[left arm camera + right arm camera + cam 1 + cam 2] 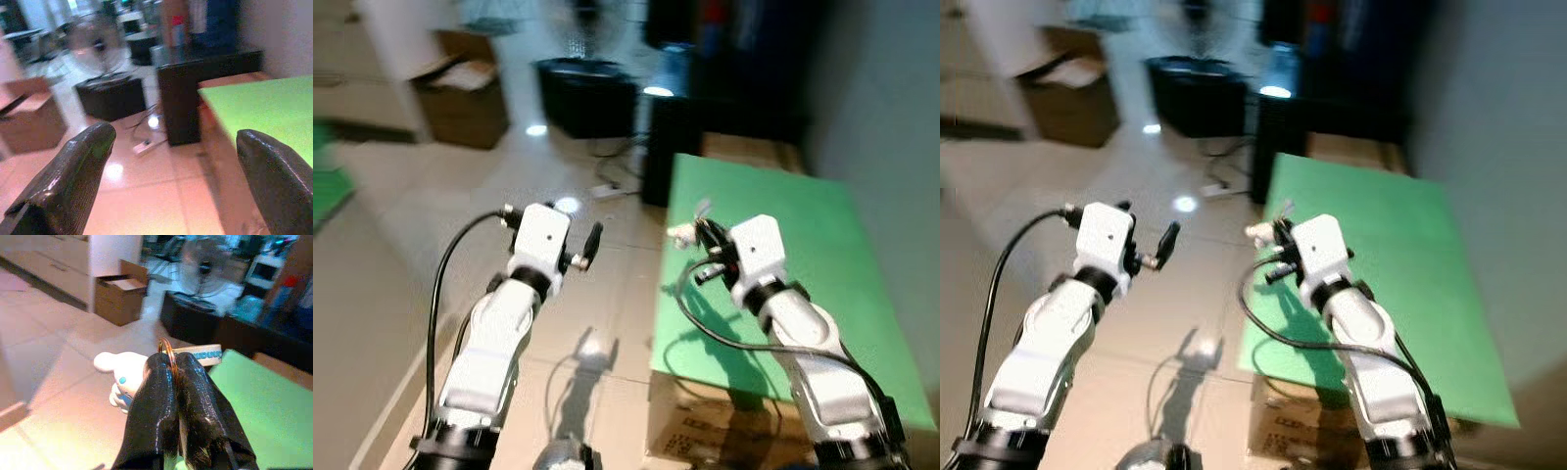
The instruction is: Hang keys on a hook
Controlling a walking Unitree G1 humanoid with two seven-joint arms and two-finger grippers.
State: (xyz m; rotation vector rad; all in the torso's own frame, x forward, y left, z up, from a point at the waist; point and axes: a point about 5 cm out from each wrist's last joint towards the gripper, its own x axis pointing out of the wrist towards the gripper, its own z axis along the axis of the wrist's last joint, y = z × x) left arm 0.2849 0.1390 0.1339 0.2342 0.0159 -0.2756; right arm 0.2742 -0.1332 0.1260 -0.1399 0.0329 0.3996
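Right wrist view is showing the right gripper pressed fully closed, its two long black fingers pinching the thin copper-coloured key ring of the keys, with a white cartoon-shaped charm and a white printed tag hanging off the far side. From the head cameras, that gripper is hovering over the near left edge of the flat green-topped table, which is sitting on brown cardboard boxes, so the keys are being carried in the air above the table edge and the pale tiled floor.

The left gripper is raised over the floor, well apart from the table; its fingers are standing wide apart and are holding nothing.

No hook is making itself plain in these blurred pictures (the camera seems to be swinging), so the robot is probably still looking for it. The grip is the worry: the fingers are catching only a narrow arc of the ring, and any jolt while walking could let it twist or slide out, dropping the keys. The dangling charm and tag could also be swinging into the way and snagging as the ring is brought to the hook. A black square stand with a fan and an open brown cardboard box are crowding the floor ahead.
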